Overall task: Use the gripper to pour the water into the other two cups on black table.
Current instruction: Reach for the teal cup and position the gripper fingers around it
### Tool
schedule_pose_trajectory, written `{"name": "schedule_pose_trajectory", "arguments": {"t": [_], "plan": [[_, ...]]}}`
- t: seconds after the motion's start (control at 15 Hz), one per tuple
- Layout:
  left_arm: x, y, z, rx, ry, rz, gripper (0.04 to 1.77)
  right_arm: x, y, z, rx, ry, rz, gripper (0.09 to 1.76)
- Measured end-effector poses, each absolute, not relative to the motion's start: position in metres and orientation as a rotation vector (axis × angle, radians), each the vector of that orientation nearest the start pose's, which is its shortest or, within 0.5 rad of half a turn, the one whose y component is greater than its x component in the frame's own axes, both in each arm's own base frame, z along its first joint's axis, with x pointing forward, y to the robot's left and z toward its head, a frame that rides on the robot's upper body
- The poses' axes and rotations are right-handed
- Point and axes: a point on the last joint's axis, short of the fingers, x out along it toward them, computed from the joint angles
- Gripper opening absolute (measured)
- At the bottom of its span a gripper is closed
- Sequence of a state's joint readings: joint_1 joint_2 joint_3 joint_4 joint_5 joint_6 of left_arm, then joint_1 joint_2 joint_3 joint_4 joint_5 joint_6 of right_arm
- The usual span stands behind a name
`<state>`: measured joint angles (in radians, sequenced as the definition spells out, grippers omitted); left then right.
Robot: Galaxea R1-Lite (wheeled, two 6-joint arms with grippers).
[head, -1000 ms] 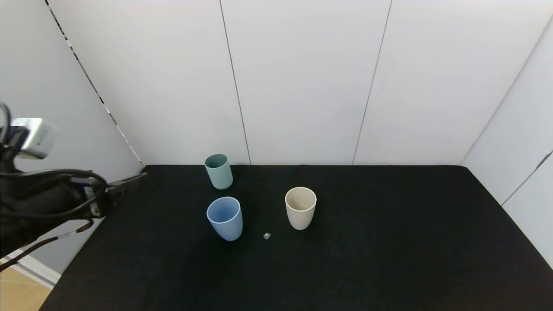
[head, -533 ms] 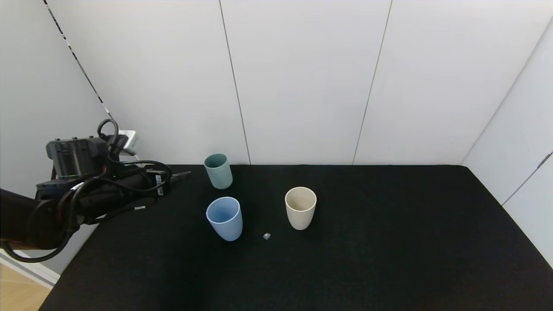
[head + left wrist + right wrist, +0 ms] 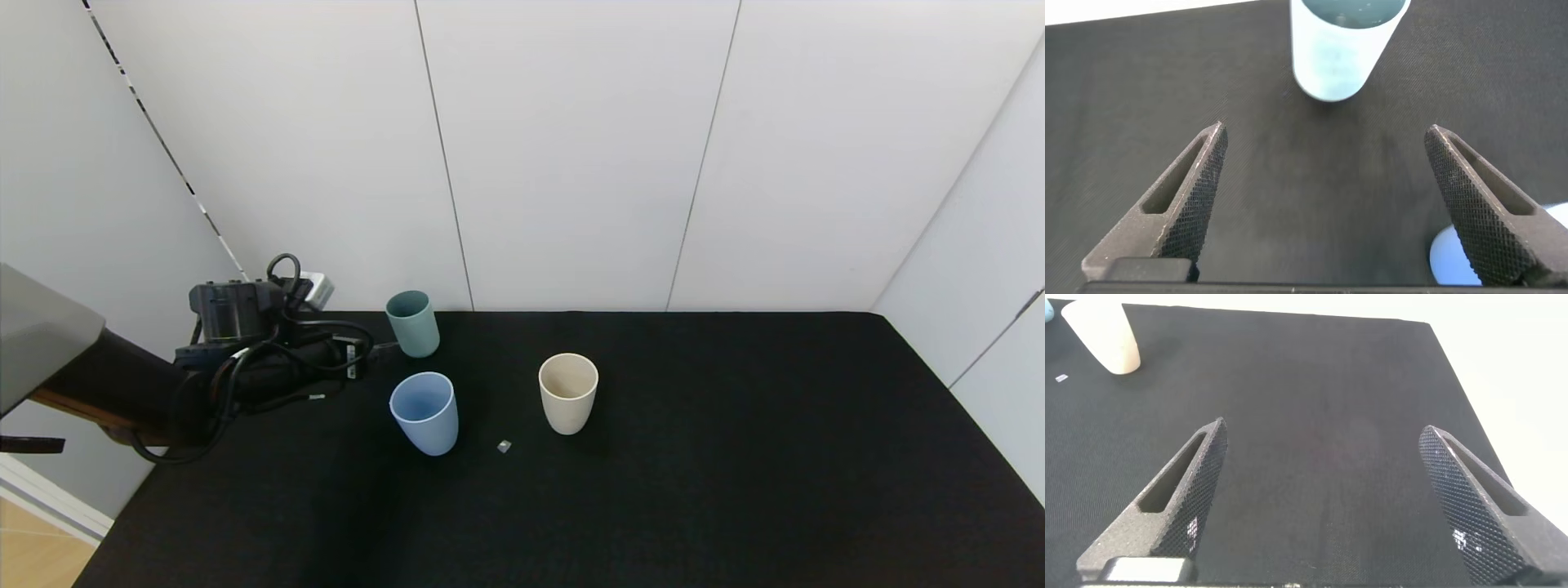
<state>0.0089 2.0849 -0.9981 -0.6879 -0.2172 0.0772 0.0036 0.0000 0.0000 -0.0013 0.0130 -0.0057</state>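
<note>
On the black table [image 3: 735, 457] stand three tumblers: a teal-green one [image 3: 414, 324] at the back, a light blue cup [image 3: 424, 412] in front of it, and a cream-beige cup [image 3: 568, 392] to the right. My left gripper [image 3: 377, 349] hovers low just left of the teal tumbler, pointing at it. In the left wrist view the left gripper [image 3: 1324, 128] is open and empty, with the teal tumbler [image 3: 1343, 49] ahead, beyond its tips, and the blue cup [image 3: 1443, 260] beside one finger. The right gripper [image 3: 1323, 426] is open over bare table, far from the beige cup [image 3: 1102, 335].
A tiny grey cube [image 3: 504, 446] lies on the table between the blue and beige cups. White wall panels close off the back and right. The table's left edge [image 3: 122, 523] drops to a wood floor.
My left arm has swung in from the far left, across the table's back left corner, until its open gripper is next to the teal tumbler. The cups have not moved.
</note>
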Motion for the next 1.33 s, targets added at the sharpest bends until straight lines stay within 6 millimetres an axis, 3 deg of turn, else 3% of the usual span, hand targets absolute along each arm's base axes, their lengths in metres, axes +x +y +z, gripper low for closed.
{"name": "schedule_pose_trajectory", "arguments": {"t": [0.67,1.33], "plan": [[0.445,-0.018,0.083,0.047,0.333,-0.254,1.72,-0.023,0.000,0.076,-0.006,-0.001,0.017,1.71],[0.485,-0.023,0.071,0.053,0.278,-0.251,1.72,-0.023,0.000,0.076,-0.005,-0.001,0.018,1.71]]}}
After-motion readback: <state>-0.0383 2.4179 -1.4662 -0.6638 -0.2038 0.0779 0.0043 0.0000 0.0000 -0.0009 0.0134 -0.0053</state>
